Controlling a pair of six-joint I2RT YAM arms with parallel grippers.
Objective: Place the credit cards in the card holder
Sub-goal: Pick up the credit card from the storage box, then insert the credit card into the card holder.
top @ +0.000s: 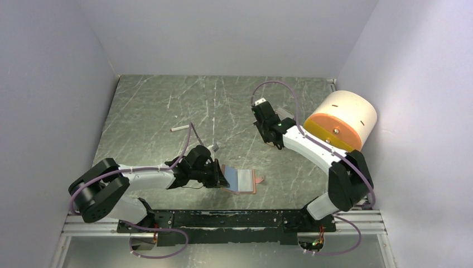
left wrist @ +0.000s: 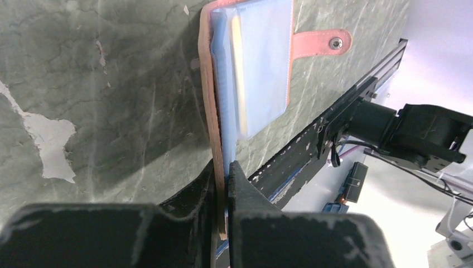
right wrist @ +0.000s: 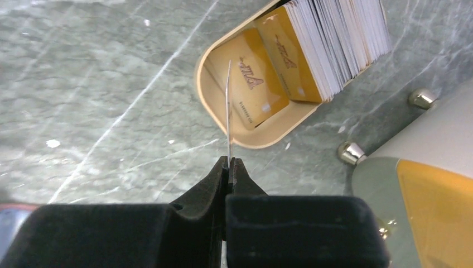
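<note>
A large cream-and-orange cylinder [top: 341, 120] lies on its side by the right edge of the table [top: 150, 111], towards the far right corner, with two small metal feet [right wrist: 350, 152] on its underside. Just left of it is a tan tray [right wrist: 262, 140] with a rounded end, packed with a stack of whitish credit cards [right wrist: 340, 39] and two orange-yellow cards [right wrist: 254, 84] leaning at the front. A small white stick [top: 179, 128] lies alone left of centre, well apart from both arms. The right gripper [right wrist: 229, 162] is clenched on a single credit card [right wrist: 228, 106], held upright and seen edge-on as a thin line; the card runs straight out from the fingertips and ends over the tray's rounded end. The card holder [top: 241, 180] lies open near the middle of the near edge. The left gripper [left wrist: 225, 167] grips it from the left, its fingers pinched tight on the edge of the reddish-brown leather cover. The holder's long axis runs left to right along the near edge, pale blue sleeves [left wrist: 262, 61] facing up, and its strap [left wrist: 321, 43] with the metal snap [left wrist: 335, 42] points towards the right edge, away from the left gripper.
</note>
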